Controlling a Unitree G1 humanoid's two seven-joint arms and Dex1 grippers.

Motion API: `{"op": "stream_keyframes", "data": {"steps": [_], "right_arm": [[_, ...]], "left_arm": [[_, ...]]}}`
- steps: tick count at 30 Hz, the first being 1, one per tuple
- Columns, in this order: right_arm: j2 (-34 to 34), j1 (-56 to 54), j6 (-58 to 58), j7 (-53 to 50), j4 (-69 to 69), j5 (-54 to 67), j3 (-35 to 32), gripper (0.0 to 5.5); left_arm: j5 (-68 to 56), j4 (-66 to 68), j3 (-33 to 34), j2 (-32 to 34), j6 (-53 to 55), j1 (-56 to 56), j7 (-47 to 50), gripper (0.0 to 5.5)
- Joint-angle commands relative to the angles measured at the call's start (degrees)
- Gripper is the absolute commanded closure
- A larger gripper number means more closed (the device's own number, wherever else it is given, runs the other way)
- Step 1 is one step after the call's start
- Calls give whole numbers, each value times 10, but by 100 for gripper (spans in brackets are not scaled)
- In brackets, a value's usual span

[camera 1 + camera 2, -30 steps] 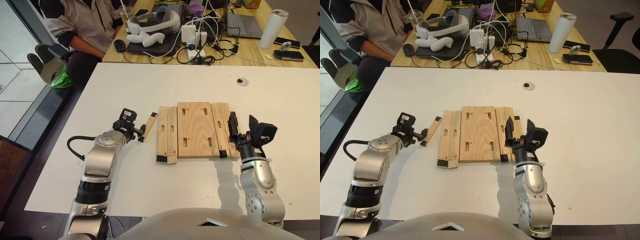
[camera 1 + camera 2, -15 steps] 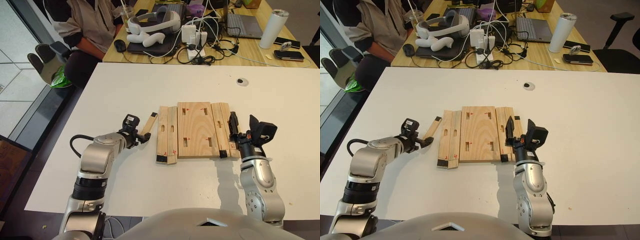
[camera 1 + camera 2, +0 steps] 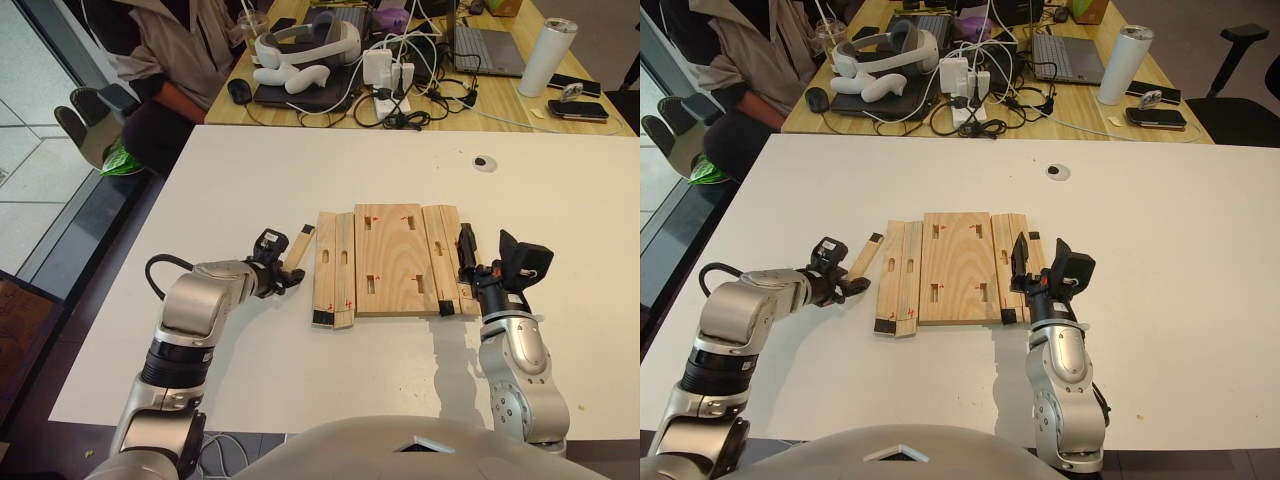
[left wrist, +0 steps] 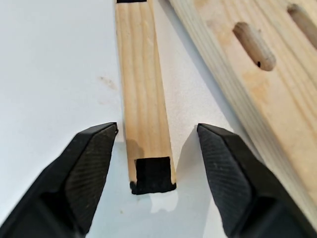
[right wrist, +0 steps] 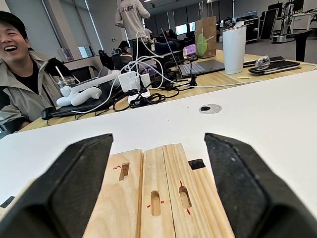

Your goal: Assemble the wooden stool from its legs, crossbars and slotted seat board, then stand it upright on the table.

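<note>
Wooden parts lie flat and unassembled on the white table (image 3: 250,170), with the slotted seat board (image 3: 389,259) in the middle. The left pair of legs (image 3: 334,270) lies touching its left edge, and the right pair of legs (image 3: 442,258) touches its right edge. A single crossbar (image 3: 297,252) lies just to the left of the left pair, apart from them and slightly angled, its black-capped near end pointing toward the robot.

The left gripper (image 3: 285,277) sits low at that near end. Its fingers (image 4: 89,163) are spread apart, one on each side of the bar, and there is clear table between each pad and the wood. The right gripper (image 3: 490,255) hangs over the near end of the right pair of legs, also spread wide and holding nothing.

The step in hand looks like picking up the crossbar. To do it well, the left gripper should probably slide a little farther along the bar, so the pads close on bare wood behind the black cap and not on the tip, where the piece could pivot out. The bar seems to sit closer to one pad than the other, so centring first would stop the nearer pad shoving it toward the left pair of legs. The pads should come down to the table, close squarely on the long faces, and lift straight up.
</note>
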Motion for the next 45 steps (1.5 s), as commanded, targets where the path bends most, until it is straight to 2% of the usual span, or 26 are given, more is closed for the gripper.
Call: {"op": "stream_keyframes", "data": {"steps": [1, 9, 14, 19, 22, 25, 29, 36, 42, 45], "right_arm": [[2, -8, 10, -5, -10, -4, 0, 204], [-4, -16, 23, -4, -23, -13, 3, 204], [-7, -24, 24, 7, -31, -16, 14, 204], [-19, -75, 49, 17, -35, -9, 15, 204], [-23, -113, 69, 28, -30, 12, -2, 204], [-23, -161, 113, 65, -13, 93, -33, 204], [-35, -256, 220, 112, 29, 300, -124, 204], [-146, -435, 344, 164, 178, 526, -243, 204], [-204, -475, 378, 233, 204, 589, -236, 204], [-224, -478, 374, 259, 216, 564, -213, 204]], "left_arm": [[-3, 4, -12, 16, 10, 0, -3, 311], [10, -2, -27, 33, -22, 18, 10, 414], [21, -21, -15, 29, -54, 40, 29, 419], [128, -29, -18, 53, -198, 32, 120, 421], [164, -46, -22, 50, -264, 21, 142, 421], [185, -76, -32, 42, -357, 4, 140, 421], [214, -101, -45, 26, -469, -10, 148, 421], [259, -145, -115, -38, -504, 9, 146, 421], [277, -169, -118, -88, -519, 9, 157, 421], [279, -173, -109, -104, -516, 8, 156, 421]]}}
